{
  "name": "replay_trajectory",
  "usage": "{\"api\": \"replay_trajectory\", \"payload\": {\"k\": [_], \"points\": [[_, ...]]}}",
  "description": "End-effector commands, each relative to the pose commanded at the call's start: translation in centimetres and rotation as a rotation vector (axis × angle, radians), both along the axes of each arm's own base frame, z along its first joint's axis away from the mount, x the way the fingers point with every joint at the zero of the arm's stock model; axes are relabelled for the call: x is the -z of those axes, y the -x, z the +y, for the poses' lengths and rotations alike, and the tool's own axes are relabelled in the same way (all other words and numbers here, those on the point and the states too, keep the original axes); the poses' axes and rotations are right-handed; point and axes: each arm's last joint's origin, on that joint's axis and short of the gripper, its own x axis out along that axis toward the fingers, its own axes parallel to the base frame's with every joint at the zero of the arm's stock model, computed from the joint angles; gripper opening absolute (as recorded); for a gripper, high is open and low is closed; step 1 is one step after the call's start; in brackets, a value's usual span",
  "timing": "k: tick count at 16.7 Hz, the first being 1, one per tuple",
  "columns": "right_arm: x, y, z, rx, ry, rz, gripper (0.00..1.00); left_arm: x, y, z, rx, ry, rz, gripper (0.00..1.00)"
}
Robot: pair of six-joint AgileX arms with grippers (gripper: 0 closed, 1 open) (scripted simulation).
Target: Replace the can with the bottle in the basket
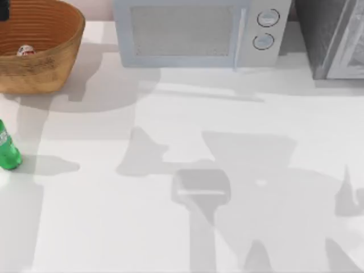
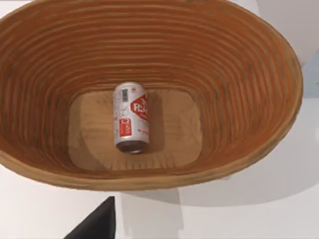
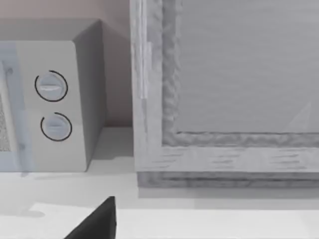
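Observation:
The wicker basket point(image 1: 54, 54) stands at the table's far left. In the left wrist view its ribbed orange-brown wall point(image 2: 234, 74) opens below me. The white can point(image 2: 131, 117) with red markings lies on its side on the basket floor, and it also peeks over the rim from above point(image 1: 25, 51). The green bottle point(image 1: 7, 151) stands upright on the table at the left edge, in front of the basket. My left gripper point(image 2: 97, 224) hovers over the basket, well above the can and holding nothing. My right gripper point(image 3: 97, 221) faces the microwave and cabinet, away from the task's things.
A pale microwave point(image 1: 196, 31) with two round knobs stands at the back centre. A grey framed cabinet point(image 1: 333, 37) fills the back right corner. The arms cast shadows on the white tabletop point(image 1: 170, 227) in front.

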Motion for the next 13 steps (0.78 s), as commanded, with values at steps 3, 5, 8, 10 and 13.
{"api": "replay_trajectory", "payload": {"k": [3,5,8,10,13], "points": [[0.0,0.0,0.0,0.000,0.000,0.000,1.00,2.2,-6.9,1.2,0.012,0.030,0.158,1.00],[0.0,0.0,0.0,0.000,0.000,0.000,1.00,4.6,-10.7,2.1,0.016,0.052,0.252,1.00],[0.0,0.0,0.0,0.000,0.000,0.000,1.00,8.9,-15.1,3.4,0.017,0.085,0.373,1.00],[0.0,0.0,0.0,0.000,0.000,0.000,1.00,11.7,-17.0,4.2,0.015,0.104,0.435,1.00],[0.0,0.0,0.0,0.000,0.000,0.000,1.00,14.9,-18.7,5.1,0.011,0.126,0.498,1.00]]}}
